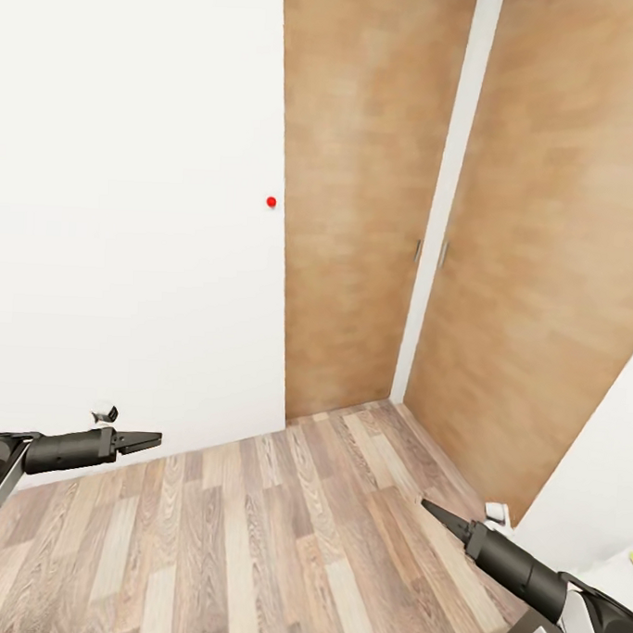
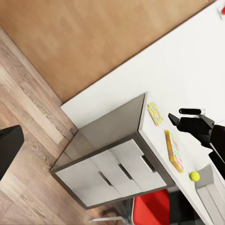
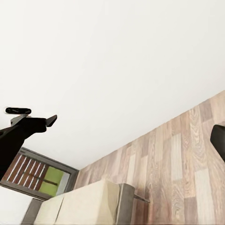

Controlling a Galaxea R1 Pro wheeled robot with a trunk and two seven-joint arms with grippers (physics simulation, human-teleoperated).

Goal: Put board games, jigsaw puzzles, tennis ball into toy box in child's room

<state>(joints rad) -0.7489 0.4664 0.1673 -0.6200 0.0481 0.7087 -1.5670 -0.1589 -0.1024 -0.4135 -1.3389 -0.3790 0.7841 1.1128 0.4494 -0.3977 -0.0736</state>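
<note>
In the left wrist view the table [image 2: 187, 70] stands against the white wall, with its white drawer unit [image 2: 117, 173] below. On it lie a small mosaic-patterned jigsaw puzzle [image 2: 154, 114], the long Skip-Bo board game [image 2: 173, 151] and the tennis ball [image 2: 194, 176]. A corner of the grey toy box [image 2: 209, 186] sits beside the ball. My right gripper [image 2: 172, 118] [image 1: 429, 506] hovers over the floor, short of the table, open and empty. My left gripper [image 1: 154, 440] [image 3: 52, 119] hangs open above the floor. The cream bed [image 3: 89, 204] lies in the right wrist view.
Ahead are a white wall with a red button [image 1: 271, 202] and two wooden doors [image 1: 359, 217] meeting in a corner. Wood-plank floor [image 1: 277, 537] lies between my arms. A red chair [image 2: 154, 211] stands by the drawers. A white table corner [image 1: 609, 578] sits at my right.
</note>
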